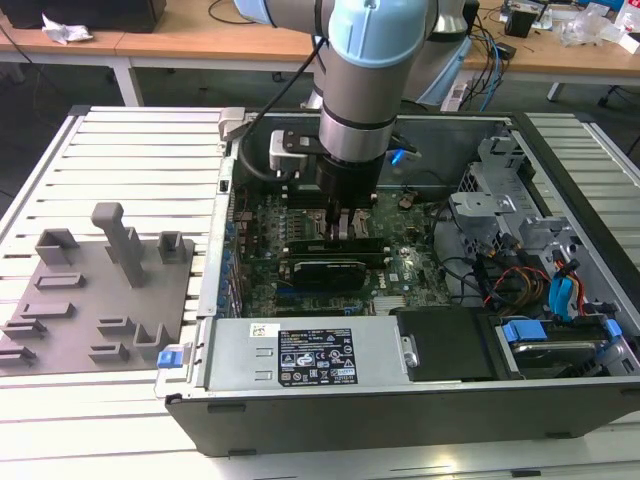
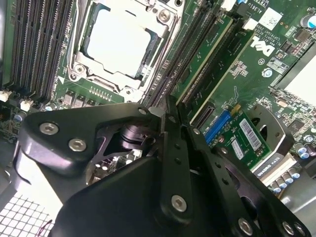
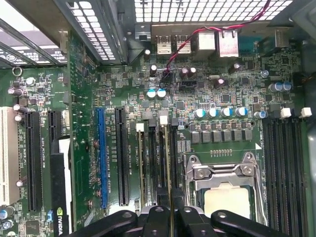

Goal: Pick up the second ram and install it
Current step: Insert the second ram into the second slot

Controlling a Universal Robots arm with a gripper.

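The black two-fingered gripper [image 2: 165,116] stands closed on the top edge of the second ram [image 2: 195,54], a long narrow green circuit-board stick set on edge directly beneath it, its length along the black slot rails [image 3: 160,163].

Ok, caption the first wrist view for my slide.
Gripper fingers closed over the RAM slots beside the CPU socket on the motherboard.

The open computer case [image 1: 400,400] lies on the bench [image 1: 120,150] — a fixture plate [image 1: 95,290] at the exterior view's left. The end effector [image 1: 345,228] hangs inside it, seemingly over the slots beside the processor socket [image 3: 224,190].
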